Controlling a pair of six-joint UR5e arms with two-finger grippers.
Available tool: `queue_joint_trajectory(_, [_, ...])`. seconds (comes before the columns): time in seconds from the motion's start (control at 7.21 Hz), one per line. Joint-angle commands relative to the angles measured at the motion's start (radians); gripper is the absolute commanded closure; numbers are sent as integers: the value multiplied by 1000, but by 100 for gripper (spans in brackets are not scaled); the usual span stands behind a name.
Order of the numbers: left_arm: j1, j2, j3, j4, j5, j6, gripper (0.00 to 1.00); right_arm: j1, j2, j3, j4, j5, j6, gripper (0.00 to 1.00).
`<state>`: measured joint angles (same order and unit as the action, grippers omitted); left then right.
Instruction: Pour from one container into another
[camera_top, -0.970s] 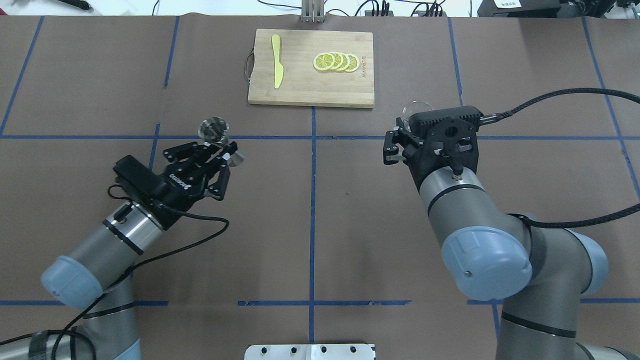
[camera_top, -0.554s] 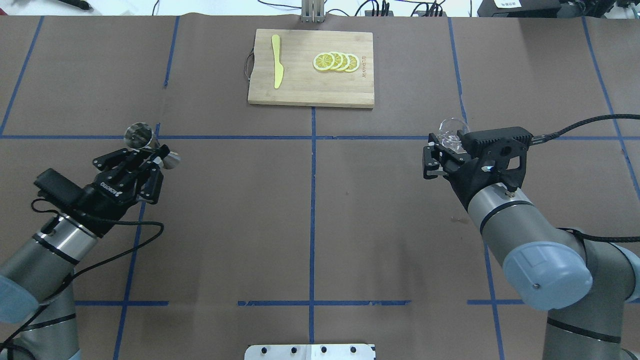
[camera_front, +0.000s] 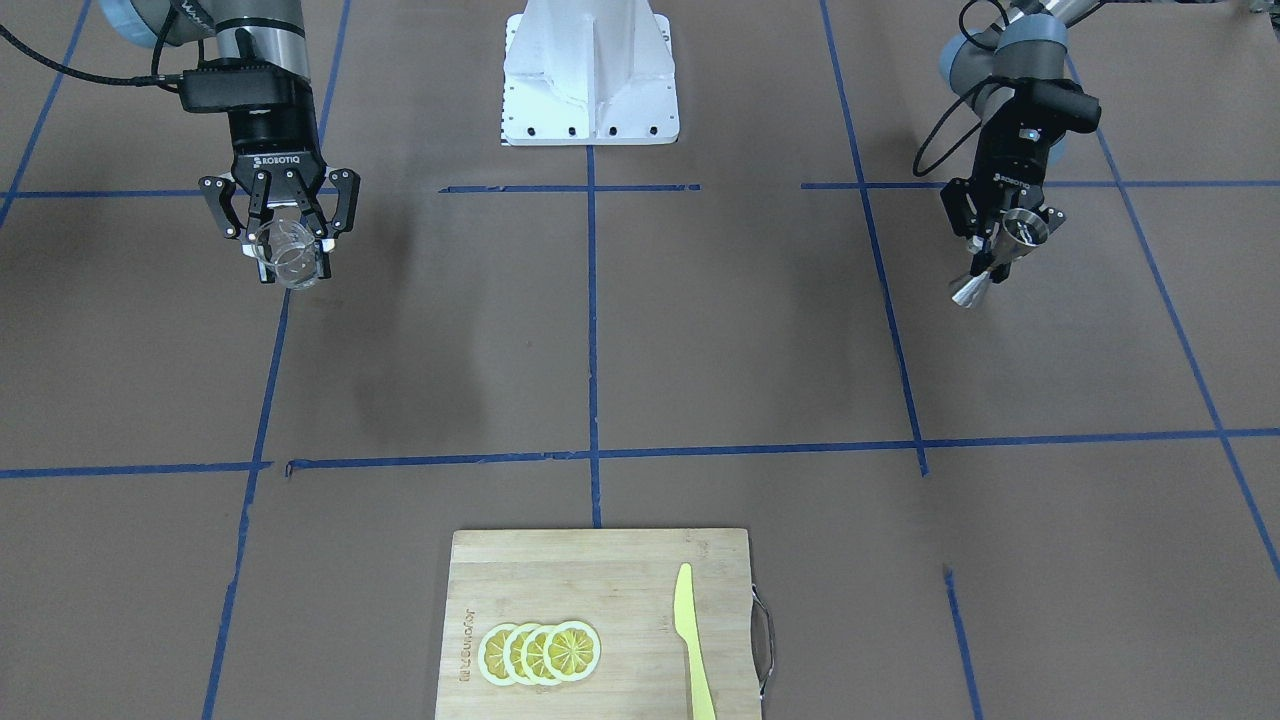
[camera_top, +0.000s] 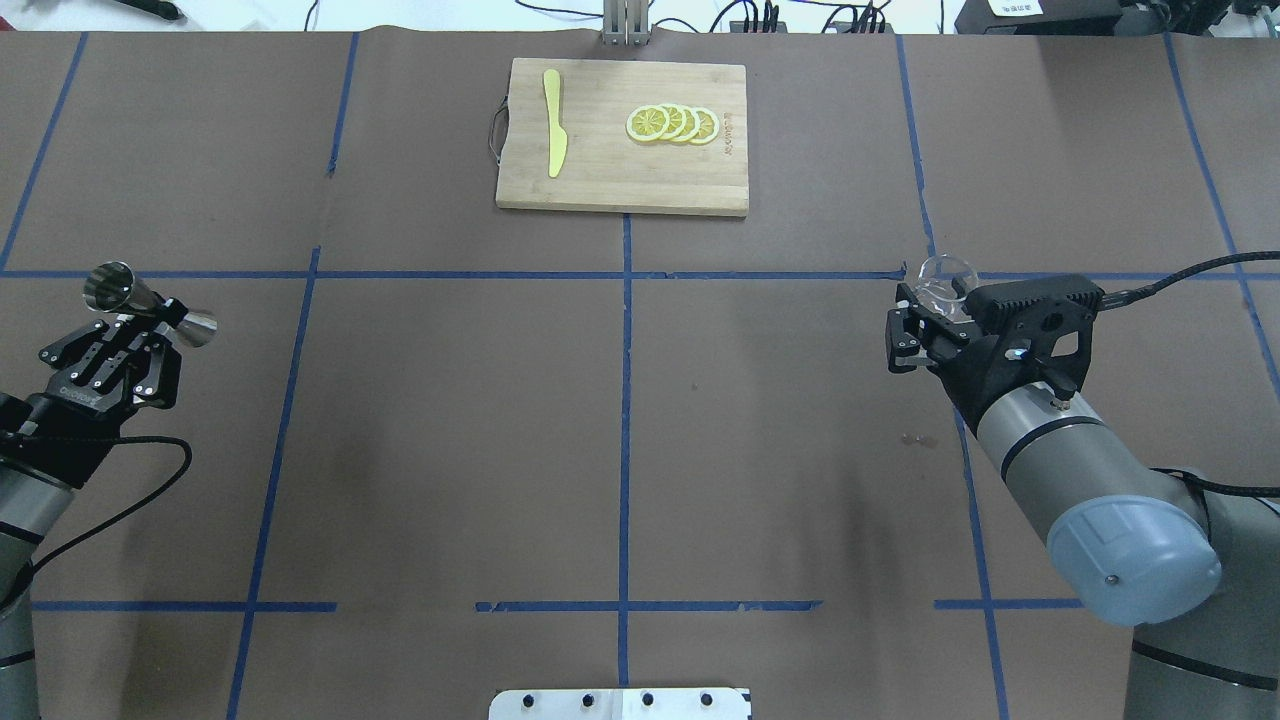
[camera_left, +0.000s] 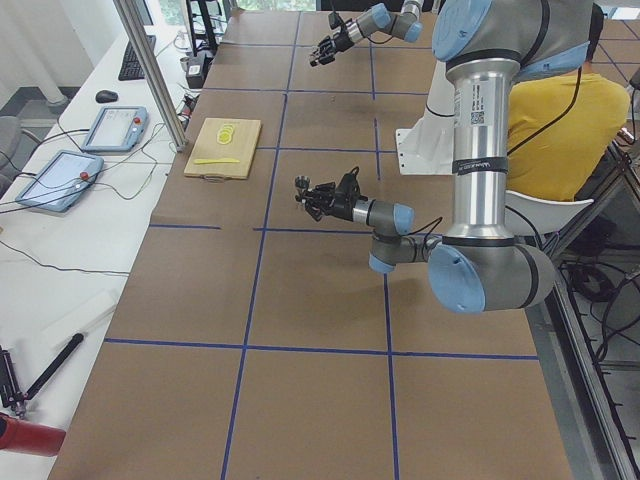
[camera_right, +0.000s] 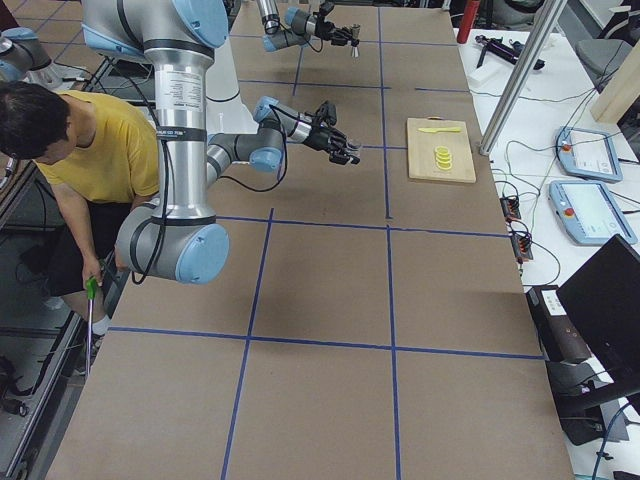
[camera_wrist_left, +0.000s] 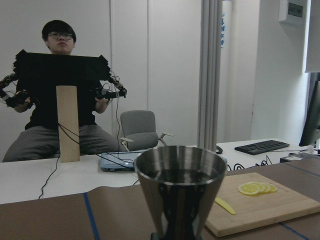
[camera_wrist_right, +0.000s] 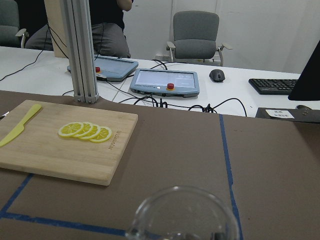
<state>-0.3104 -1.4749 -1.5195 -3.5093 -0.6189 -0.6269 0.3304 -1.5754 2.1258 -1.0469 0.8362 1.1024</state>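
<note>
Within left tool (camera_top: 163, 314): jigger (camera_top: 125, 292), clamped at waist; within right tool (camera_front: 292, 250): glass cup (camera_top: 945, 275), apparently gripped.

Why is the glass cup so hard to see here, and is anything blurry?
Overhead view: the clear glass nearly vanishes against the brown table, only its rim glinting. Right wrist view: its rim sits close and looks soft. Left wrist view: the jigger fills the foreground, its steel dark with bright highlights.
</note>
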Motion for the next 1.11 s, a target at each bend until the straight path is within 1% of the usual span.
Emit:
queue_joint_trajectory(0.0, [5, 8, 83, -16, 56, -36, 100, -1, 0, -32, 2, 0, 0, 100])
queue_joint_trajectory(0.14, [5, 13, 97, -16, 82, -34, 100, -1, 3, -35, 2, 0, 0, 100])
queue_joint_trajectory(0.42, [10, 51, 114, -8, 93, -36, 100, -1, 8, -43, 1, 0, 0, 100])
queue_joint_trajectory(0.55, [14, 53, 142, -8, 93, -37, 100, -2, 14, -65, 2, 0, 0, 100])
queue_joint_trajectory(0.69, [22, 53, 168, -5, 93, -51, 100, -2, 14, -66, 22, 0, -1, 100])
queue_joint_trajectory(0.83, [43, 53, 200, -4, 91, -121, 100, -2, 14, -66, 46, 3, -1, 100])
queue_joint_trajectory(0.97, [65, 53, 205, -4, 91, -134, 100, -1, 15, -63, 51, 4, -1, 100])
